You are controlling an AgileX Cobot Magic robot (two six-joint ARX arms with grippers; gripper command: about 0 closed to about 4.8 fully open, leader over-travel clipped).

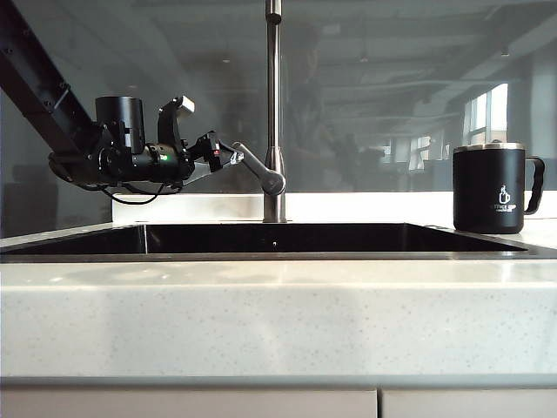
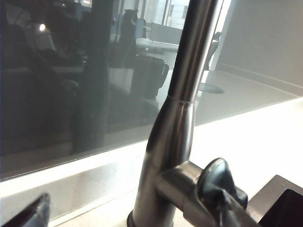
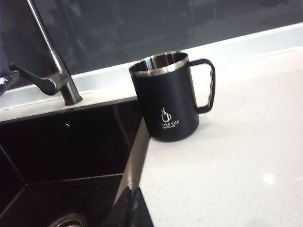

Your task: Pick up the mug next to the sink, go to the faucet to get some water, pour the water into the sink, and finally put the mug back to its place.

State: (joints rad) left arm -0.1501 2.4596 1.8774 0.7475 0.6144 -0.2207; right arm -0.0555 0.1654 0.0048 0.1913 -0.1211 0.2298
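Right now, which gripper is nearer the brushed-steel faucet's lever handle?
Left. The left gripper sits open right at the lever handle of the faucet. The right gripper, shut, is out of the exterior view, looking down on the black mug from farther off.

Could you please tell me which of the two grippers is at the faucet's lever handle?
The left gripper, jaws open at the faucet's lever handle. The right gripper is shut, out of the exterior view; its camera looks at the mug on the counter.
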